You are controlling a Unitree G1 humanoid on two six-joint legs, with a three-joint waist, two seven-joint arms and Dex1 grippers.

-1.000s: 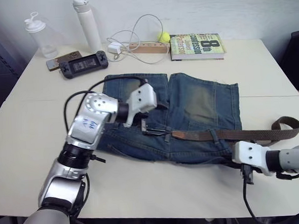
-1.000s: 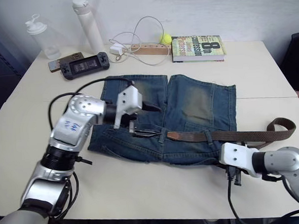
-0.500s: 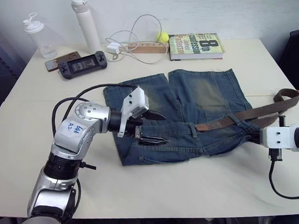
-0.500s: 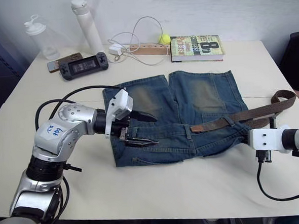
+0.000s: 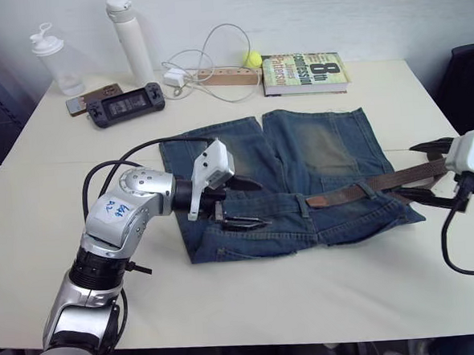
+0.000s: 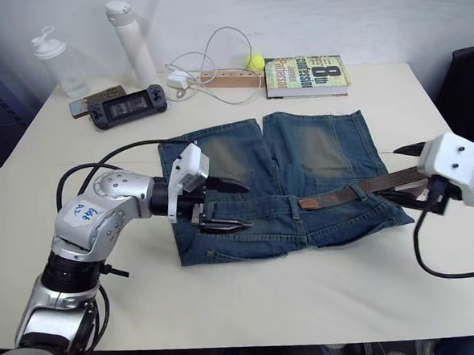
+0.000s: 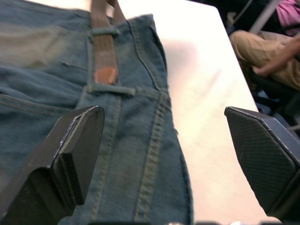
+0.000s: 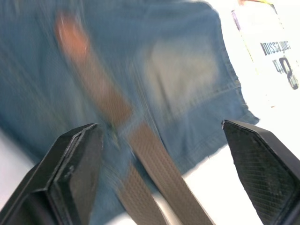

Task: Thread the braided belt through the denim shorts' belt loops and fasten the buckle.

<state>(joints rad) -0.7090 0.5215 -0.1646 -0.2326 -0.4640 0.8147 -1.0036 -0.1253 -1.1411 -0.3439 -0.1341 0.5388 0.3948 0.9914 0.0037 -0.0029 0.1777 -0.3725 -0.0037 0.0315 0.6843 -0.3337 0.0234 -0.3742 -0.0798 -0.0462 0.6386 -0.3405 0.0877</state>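
left end effector [image 5: 247,203]: fingers spread apart, nothing between them — hovering over the waistband of the denim shorts, upper finger over the left leg panel, lower finger down at the waistband
right end effector [image 6: 407,175]: fingers apart, empty — at the far right edge of the shorts, the belt strap running between the two fingers without being clamped
denim shorts [image 5: 300,153]: flat on the counter [image 5: 53,197], waistband toward the robot, both legs pointing away; lying between the two end effectors, faded tan patches on each leg
braided belt [image 6: 347,193]: brown strap on the waistband's right half, rounded leather tip ending just beyond the left end effector's fingertips, toward the right end effector; strap continues out past the shorts' right edge to the right end effector
belt loops [image 7: 103,32]: in the left wrist view one loop crosses over the strap, and a second loop [image 7: 110,89] sits just past the leather tip, nothing through it
buckle: cannot tell where it is — strap end by the right end effector is hidden
book [image 5: 305,72]: far side of the counter, well beyond both end effectors
tennis ball [image 5: 251,59]: beside the book, next to a wooden strip with a white cable looped over it
handheld console [image 5: 125,104]: far left, well beyond the left end effector
bottles: white flask [image 5: 129,39] and clear bottle [image 5: 54,60] at the back left corner
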